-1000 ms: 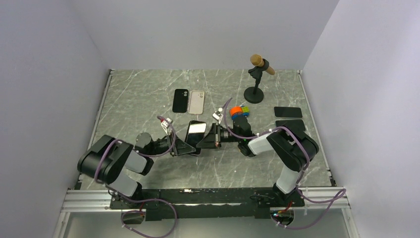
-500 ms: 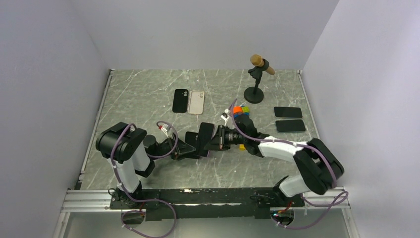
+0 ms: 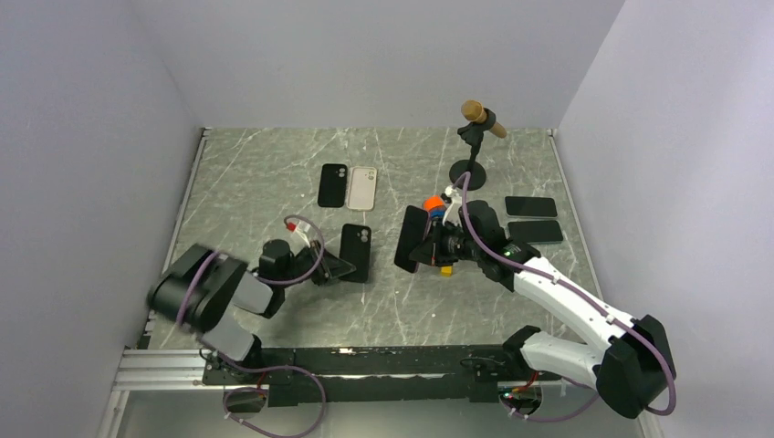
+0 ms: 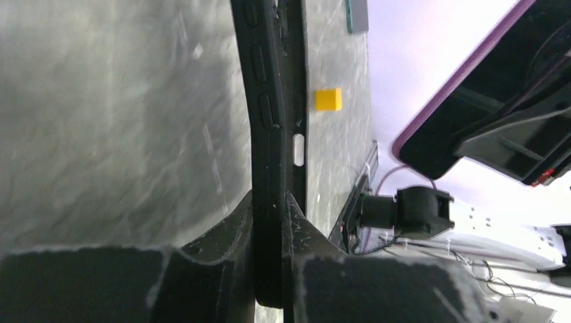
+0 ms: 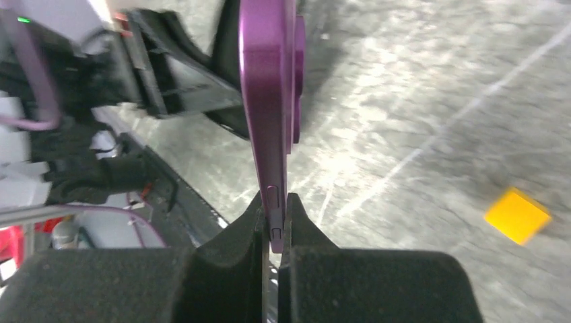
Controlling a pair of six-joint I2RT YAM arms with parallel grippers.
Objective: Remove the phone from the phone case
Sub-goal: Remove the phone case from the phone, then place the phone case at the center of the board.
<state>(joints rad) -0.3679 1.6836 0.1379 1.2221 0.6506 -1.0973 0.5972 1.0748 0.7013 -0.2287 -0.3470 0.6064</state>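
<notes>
Phone (image 3: 411,239) and case (image 3: 356,253) are apart, so the job looks all but done, with only the setting-down left. Nearest, the left tool (image 3: 339,267) pinches one edge of the matte black, rubbery case, low over the veined grey desk (image 3: 256,182). Just beyond, the right tool (image 3: 425,248) is clamped on the slim rim of the glossy purple phone. Farther back lie two spare cases (image 3: 348,187), one black and one pale.

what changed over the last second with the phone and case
The right tool, shut on the purple phone, pulled it out of the black case and away to the right. The left tool holds the emptied case about where it was. The spare cases, microphone stand and phones at the right stayed put.
</notes>
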